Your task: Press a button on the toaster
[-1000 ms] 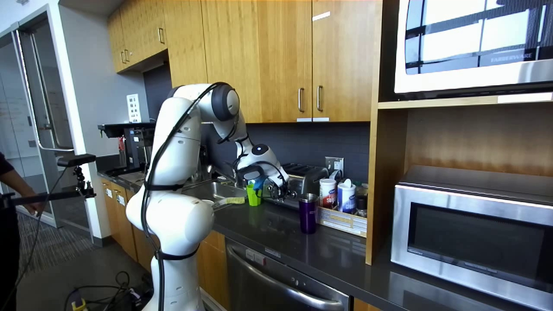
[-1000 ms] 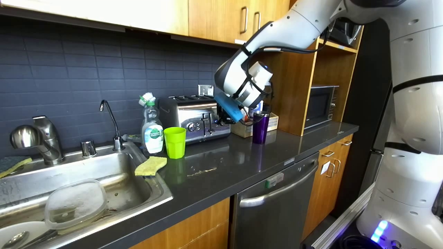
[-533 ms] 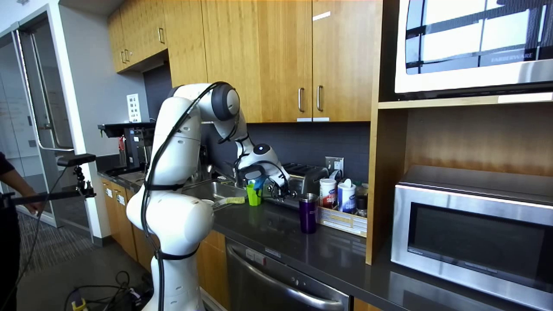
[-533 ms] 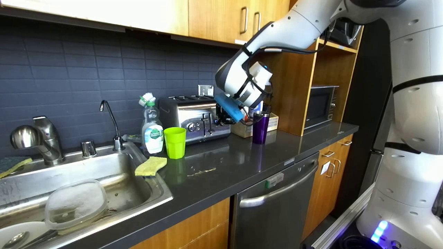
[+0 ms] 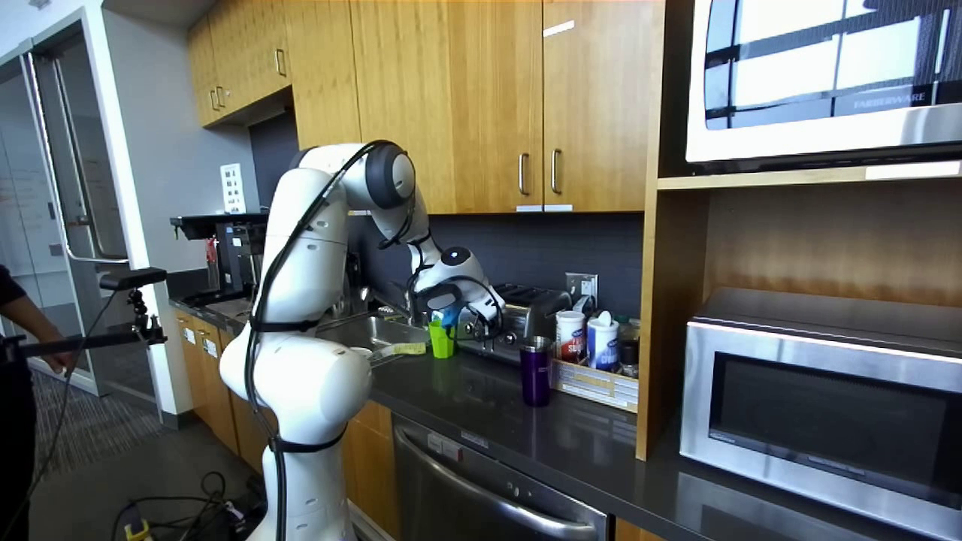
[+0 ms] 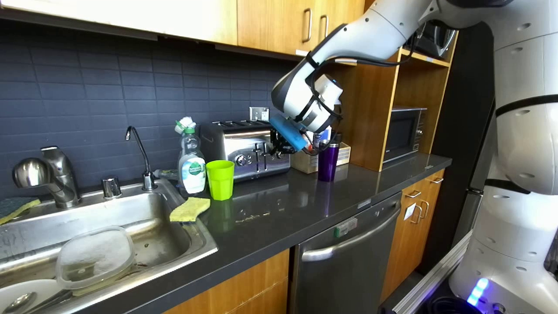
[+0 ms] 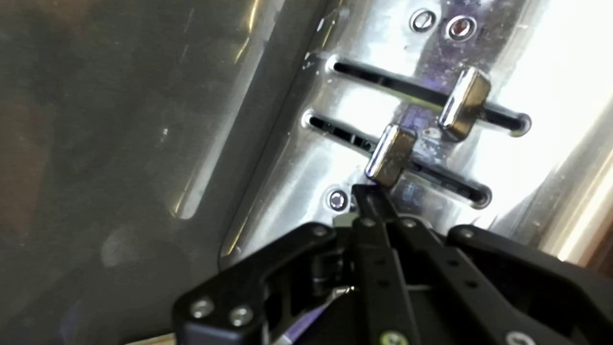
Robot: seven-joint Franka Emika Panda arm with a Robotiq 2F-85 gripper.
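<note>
Toaster (image 7: 433, 151) and tool (image 7: 376, 197) are right up close in the wrist view, the toaster's shiny front lying aslant beside the dark, glossy table (image 7: 110, 129). The tool is narrow, its fingers (image 7: 383, 273) together, the tip just beside the lower lever (image 7: 391, 155); whether they touch, I can't tell. Another lever (image 7: 464, 104) sits higher in its own slot (image 7: 392, 84), and a small round button (image 7: 337, 200) lies near the tool's tip. In an exterior view, I see the toaster at the back of the table, before the tiled wall (image 6: 100, 109), with a lime-green cup (image 6: 220, 179) and a soap bottle (image 6: 192, 171) by its left end. The white arm (image 6: 370, 39) reaches down from the right, and a blue piece (image 6: 287, 132) partly covers the tool at the toaster's front. In an exterior view, the toaster peeks out behind the arm, beside two canisters (image 5: 569, 336) in a low box (image 5: 596, 388), a purple tumbler (image 5: 536, 377) standing before the box and a microwave (image 5: 830, 432) well apart on the right.
</note>
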